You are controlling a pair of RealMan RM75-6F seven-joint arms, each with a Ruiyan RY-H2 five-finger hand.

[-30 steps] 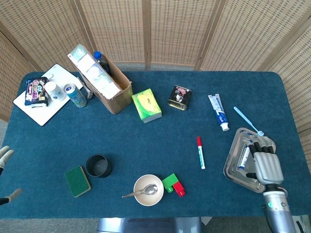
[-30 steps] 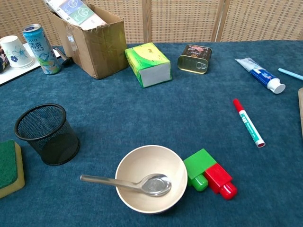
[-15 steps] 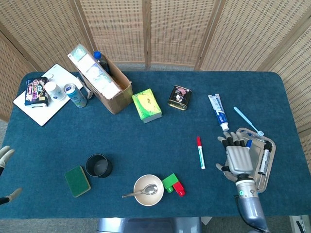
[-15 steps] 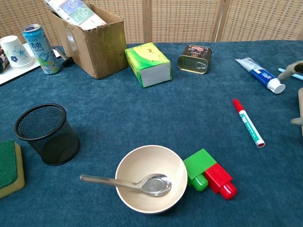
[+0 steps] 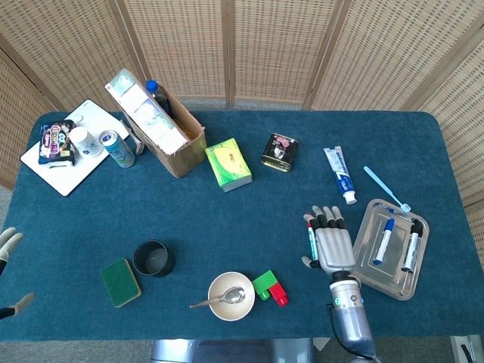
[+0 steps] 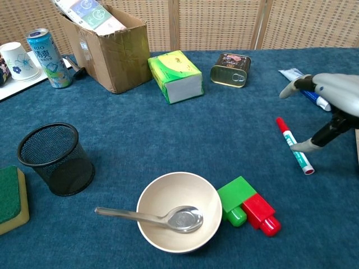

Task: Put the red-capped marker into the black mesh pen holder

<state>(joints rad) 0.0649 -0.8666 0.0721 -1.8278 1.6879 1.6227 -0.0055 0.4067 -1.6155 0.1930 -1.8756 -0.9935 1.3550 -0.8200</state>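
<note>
Right hand [image 5: 330,244] hangs over the red-capped marker [image 6: 293,144] with fingers spread, gripping nothing. Marker lies flat toward the table's [image 5: 227,219] right edge; black mesh pen holder [image 6: 55,158] stands near the front-left corner.

- Head view: looked steeply down from high above, taking in the whole counter [image 5: 227,204].
- Chest view: looked from low and near, across toward the far screen [image 6: 219,22].
- Shared: bowl [image 5: 231,296] [image 6: 178,212], marker [image 5: 311,240] [image 6: 294,145], mesh holder [image 5: 153,258] [image 6: 56,158].
</note>
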